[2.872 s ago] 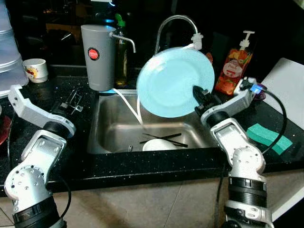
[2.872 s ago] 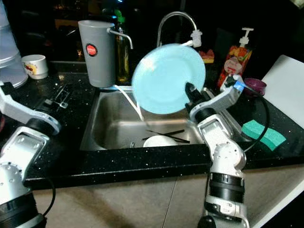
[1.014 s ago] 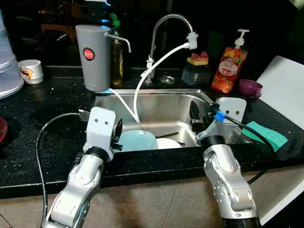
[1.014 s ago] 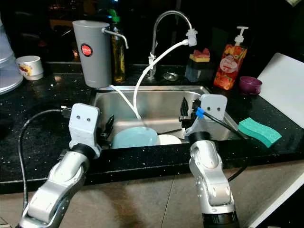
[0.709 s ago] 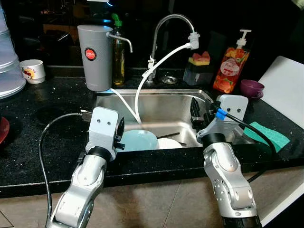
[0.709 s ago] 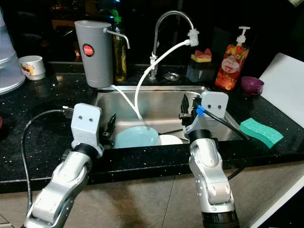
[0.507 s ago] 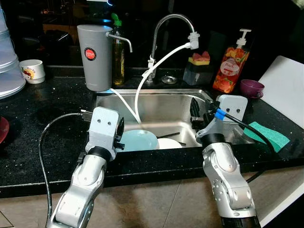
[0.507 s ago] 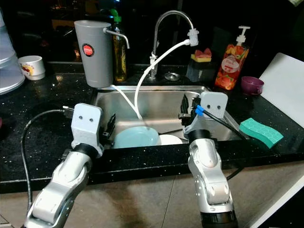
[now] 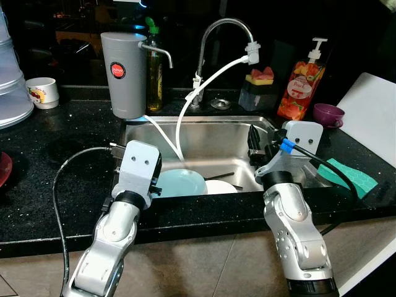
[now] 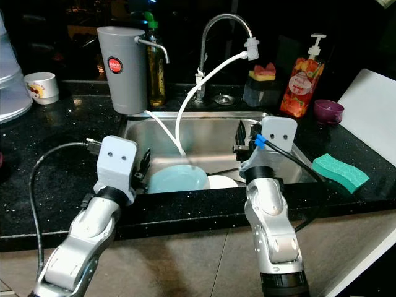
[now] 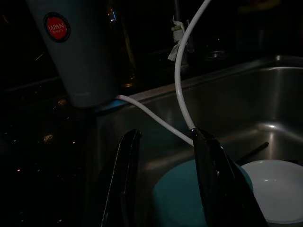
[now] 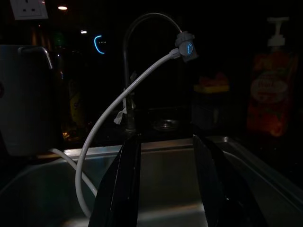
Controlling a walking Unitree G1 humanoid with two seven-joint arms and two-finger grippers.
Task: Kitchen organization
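A light blue plate lies flat in the steel sink, near its front wall. Beside it rests a white plate, with dark chopsticks behind them. My left gripper hovers open at the sink's front left, well above and to the left of the blue plate, which sits between its fingers in the left wrist view. My right gripper stands open and empty at the sink's right side, pointing toward the faucet.
A grey water filter jug stands at the sink's back left, with a white hose looping from the faucet into the basin. On the right counter are a soap bottle, a purple bowl, a green sponge and a white board.
The blue plate, held up over the sink by my right gripper 2.9 s ago, now lies in the basin. Both arms have come to the sink's front; little has moved in the last second.
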